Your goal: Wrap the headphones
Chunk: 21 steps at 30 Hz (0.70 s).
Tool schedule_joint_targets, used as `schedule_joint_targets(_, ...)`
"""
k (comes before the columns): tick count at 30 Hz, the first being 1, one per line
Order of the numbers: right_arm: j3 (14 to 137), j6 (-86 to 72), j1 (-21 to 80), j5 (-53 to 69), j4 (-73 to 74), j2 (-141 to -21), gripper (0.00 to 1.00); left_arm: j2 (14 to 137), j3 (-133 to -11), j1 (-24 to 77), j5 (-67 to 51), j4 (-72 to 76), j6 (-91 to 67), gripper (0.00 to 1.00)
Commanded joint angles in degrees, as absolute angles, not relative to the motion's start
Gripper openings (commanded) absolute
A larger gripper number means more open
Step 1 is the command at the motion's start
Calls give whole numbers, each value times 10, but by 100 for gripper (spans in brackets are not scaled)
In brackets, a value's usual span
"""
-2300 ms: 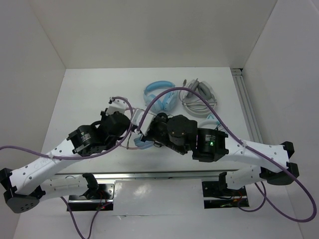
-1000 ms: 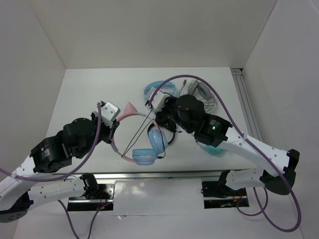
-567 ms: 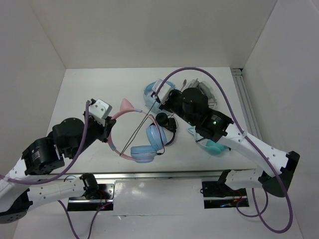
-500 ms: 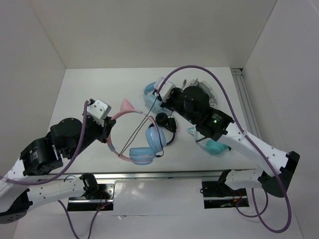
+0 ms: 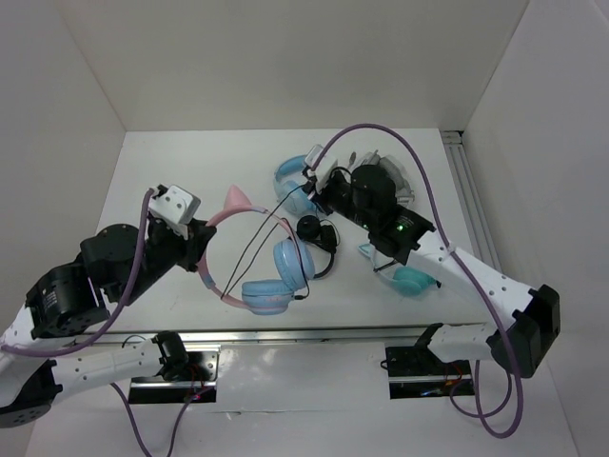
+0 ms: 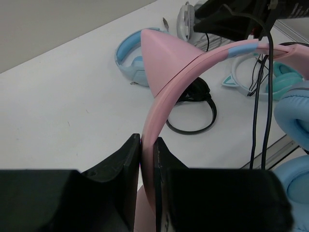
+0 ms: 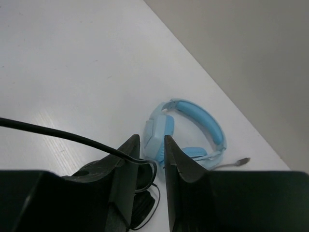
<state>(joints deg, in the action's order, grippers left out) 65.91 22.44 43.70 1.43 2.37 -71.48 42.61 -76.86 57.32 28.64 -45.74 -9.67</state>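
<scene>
The headphones (image 5: 276,276) have a pink headband with cat ears (image 6: 169,58) and light blue cups. My left gripper (image 5: 203,249) is shut on the headband, which shows between the jaws in the left wrist view (image 6: 147,145). It holds the headphones off the table. The thin black cable (image 5: 249,252) runs from the cups up to my right gripper (image 5: 306,184). In the right wrist view the cable (image 7: 63,135) lies over the left finger and curls into the gap. My right gripper (image 7: 152,140) stands slightly open, not pinching it.
An all-light-blue pair (image 5: 290,176) lies at the back, below my right gripper (image 7: 193,125). A grey-white pair (image 5: 390,176) is beside it. A teal-and-white pair (image 5: 404,276) lies to the right. Small black headphones (image 5: 314,233) lie in the middle.
My left gripper has lifted the headphones higher. My right gripper has moved back over the light blue pair. The cable, taut before, now curves slightly.
</scene>
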Motion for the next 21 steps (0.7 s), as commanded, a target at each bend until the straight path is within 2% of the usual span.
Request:
schedule_joint_targets(1,633,176,412,76,-55,-723,35,431,-808,575,307,-403,-139,0)
schedule_joint_targets(21,549,11,383,238,-279,-837,43,475,-908,575,403,-482,-246,0)
